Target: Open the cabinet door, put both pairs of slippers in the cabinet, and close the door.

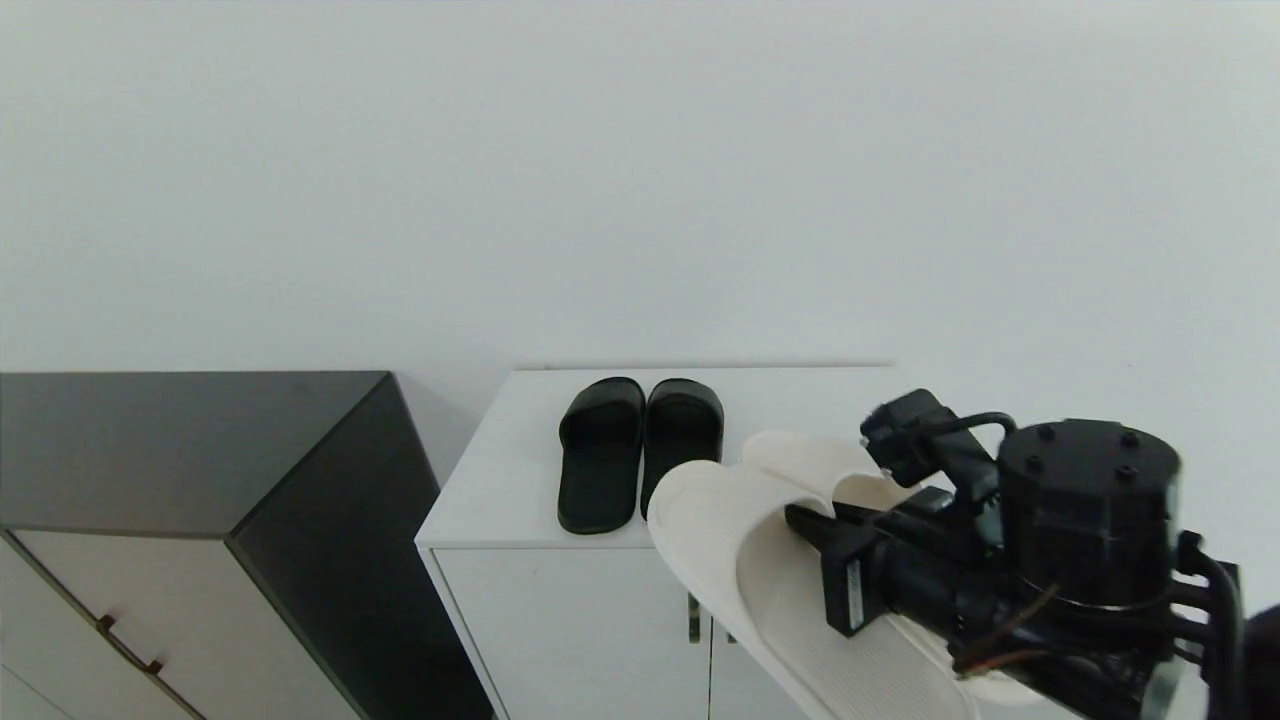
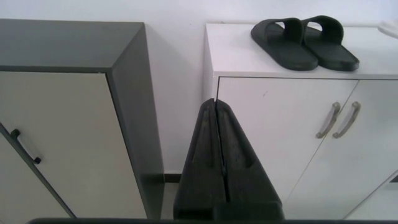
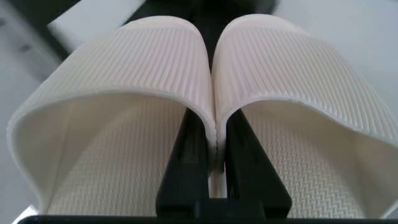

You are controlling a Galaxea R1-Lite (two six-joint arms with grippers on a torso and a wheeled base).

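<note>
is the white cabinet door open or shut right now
Shut. Both white cabinet doors lie flush in one plane, their handles side by side, with no gap showing the inside.

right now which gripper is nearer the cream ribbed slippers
Right: right gripper clamps the cream ribbed slippers by their straps; left gripper hangs shut, low before the white cabinet, well apart.

The white cabinet [image 1: 480, 480] has both doors [image 2: 280, 124] shut, and the handles [image 2: 339, 119] at the middle seam are open to reach from the left. The pale slippers [image 1: 740, 540] in the right gripper [image 3: 214, 165] hang before its right half. On top, the black slippers [image 1: 640, 450] sit left of the middle (bare surface to their left) – a narrow gap parts it from the dark cabinet [image 1: 180, 440].
</note>
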